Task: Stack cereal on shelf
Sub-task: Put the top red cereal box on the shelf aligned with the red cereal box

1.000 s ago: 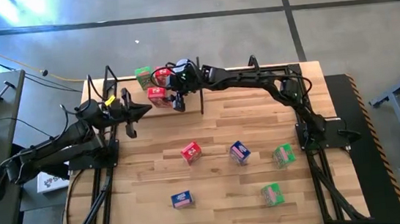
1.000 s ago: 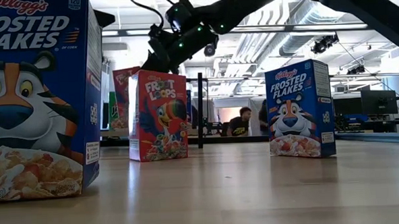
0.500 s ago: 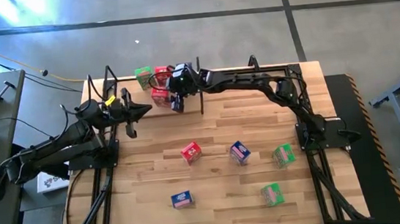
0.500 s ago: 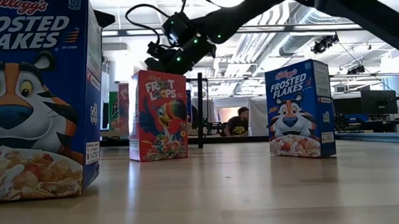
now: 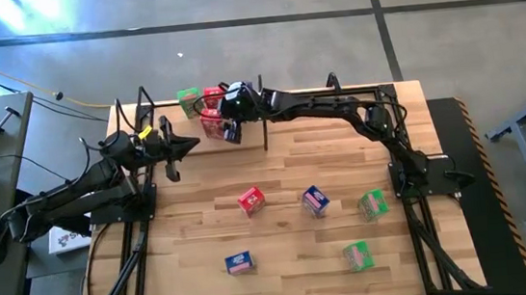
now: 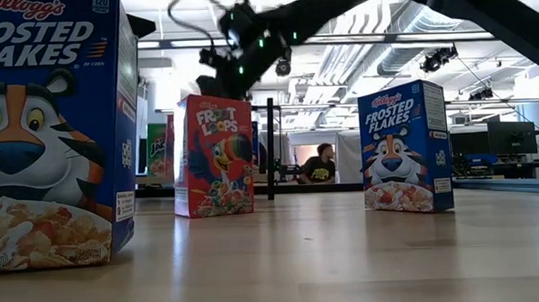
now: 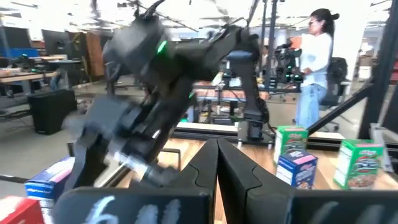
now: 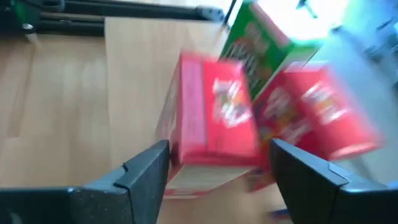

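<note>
1. Two red printed cereal boxes (image 5: 208,124) and one green printed cereal box (image 5: 188,101) are sitting at the far left of the table, on the light-wood plank shelf with black frame posts (image 5: 165,116).
2. The right gripper (image 5: 232,131) is hanging just right of the nearer red box, its fingers (image 8: 146,174) spread open with that box lying between them but apparently not touching.
3. The left gripper (image 5: 185,146) is waiting at the left, fingers pressed together, a little farther from the boxes.
</note>
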Controlling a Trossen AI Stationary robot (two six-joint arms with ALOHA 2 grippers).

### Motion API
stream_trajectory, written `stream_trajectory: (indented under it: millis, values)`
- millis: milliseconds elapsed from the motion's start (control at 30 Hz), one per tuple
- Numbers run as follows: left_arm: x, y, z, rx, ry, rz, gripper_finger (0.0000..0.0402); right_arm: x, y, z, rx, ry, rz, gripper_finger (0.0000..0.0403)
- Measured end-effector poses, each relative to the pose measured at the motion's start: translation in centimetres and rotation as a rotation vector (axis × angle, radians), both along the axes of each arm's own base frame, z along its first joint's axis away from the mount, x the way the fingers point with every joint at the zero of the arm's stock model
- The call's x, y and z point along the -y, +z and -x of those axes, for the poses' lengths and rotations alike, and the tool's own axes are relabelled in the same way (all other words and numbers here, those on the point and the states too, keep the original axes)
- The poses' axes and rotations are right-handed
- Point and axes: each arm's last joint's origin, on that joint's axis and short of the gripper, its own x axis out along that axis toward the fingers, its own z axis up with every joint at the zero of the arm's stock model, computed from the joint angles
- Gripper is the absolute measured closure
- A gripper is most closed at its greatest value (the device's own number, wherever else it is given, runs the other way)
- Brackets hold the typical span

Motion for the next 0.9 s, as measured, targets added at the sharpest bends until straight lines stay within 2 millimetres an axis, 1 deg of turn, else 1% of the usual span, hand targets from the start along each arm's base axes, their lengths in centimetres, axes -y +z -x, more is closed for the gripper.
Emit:
stream_trajectory:
  millis: [133,233,267,333,400,500,567,600,633,733,800,900]
  values:
    - [-0.1,-0.1,0.1,-0.015,0.054,0.000,0.0401,-2.0,4.7,0.5,-0.063,0.016,0.125,0.0144]
    - [-0.1,-0.3,0.2,-0.030,0.057,-0.007,0.0401,-3.5,7.9,1.6,-0.141,0.040,0.126,0.0151]
    - [-0.1,-0.3,0.2,-0.034,0.061,-0.011,0.0401,-4.0,8.7,2.0,-0.167,0.043,0.110,0.0159]
    - [-0.1,-0.4,0.2,-0.047,0.069,-0.012,0.0401,-5.0,9.5,2.9,-0.180,0.044,0.100,0.0185]
    - [-0.2,-0.6,0.2,-0.067,0.078,-0.015,0.0401,-5.9,9.3,4.2,-0.242,0.048,0.079,0.0225]
    - [-0.2,-0.8,0.1,-0.088,0.080,-0.012,0.0401,-6.8,8.5,5.8,-0.283,0.018,0.025,0.0304]
    - [-0.3,-1.0,-0.1,-0.105,0.079,-0.004,0.0401,-7.5,7.1,6.5,-0.290,0.007,-0.001,0.0362]
    - [-0.4,-1.2,-0.3,-0.115,0.079,0.000,0.0401,-7.8,6.3,6.9,-0.275,0.006,-0.009,0.0382]
    - [-0.5,-1.4,-0.5,-0.132,0.078,0.004,0.0401,-8.2,5.2,7.3,-0.262,0.005,-0.013,0.0391]
    - [-0.9,-2.2,-1.4,-0.195,0.071,0.027,0.0401,-9.4,3.0,8.7,-0.106,-0.002,-0.021,0.0381]
    - [-1.3,-2.9,-2.0,-0.247,0.078,0.049,0.0401,-10.1,1.7,10.1,-0.002,-0.007,-0.021,0.0380]
    - [-2.0,-3.3,-3.0,-0.323,0.153,0.083,0.0401,-10.8,0.7,12.4,0.153,-0.032,0.003,0.0393]
